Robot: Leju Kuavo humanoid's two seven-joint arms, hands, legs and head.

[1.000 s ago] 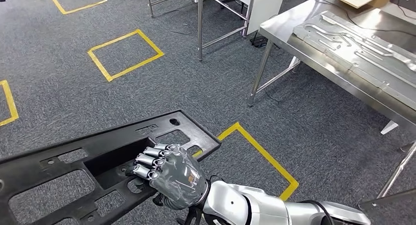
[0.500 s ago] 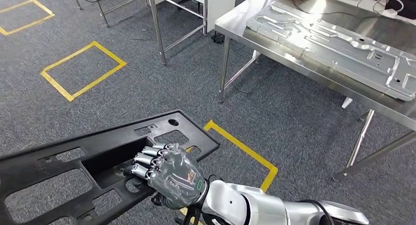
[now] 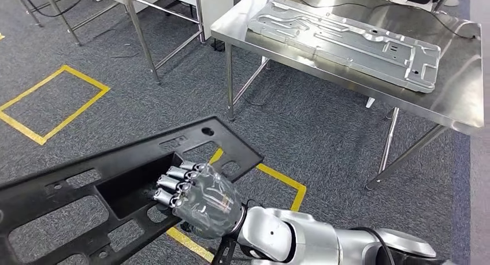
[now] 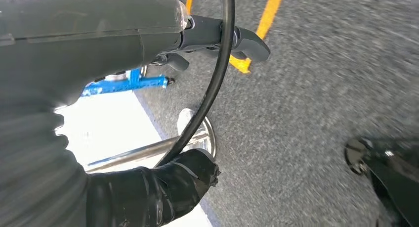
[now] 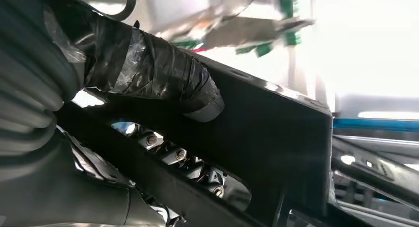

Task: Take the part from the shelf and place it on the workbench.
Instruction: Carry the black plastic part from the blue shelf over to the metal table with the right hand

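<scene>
Gripping a long black plastic panel [image 3: 115,190] by the edge of one of its cutouts, the right hand [image 3: 199,198] has its fingers [image 3: 173,185] over the front face and its thumb behind — the panel is carried low over grey carpet [image 3: 323,132] marked with yellow tape [image 3: 52,103]. Ahead stands the steel workbench [image 3: 462,103], bearing a stamped metal sheet [image 3: 346,43]. No legible writing anywhere. The left hand [image 4: 99,54] holds nothing.

You have the part [image 3: 110,184] at seven o'clock, low and close, with the right hand [image 3: 199,198] gripping its near edge at six. The workbench [image 3: 456,97] stands at one o'clock, a metal panel [image 3: 346,43] lying on it. A second table [image 3: 130,2] stands at eleven.
</scene>
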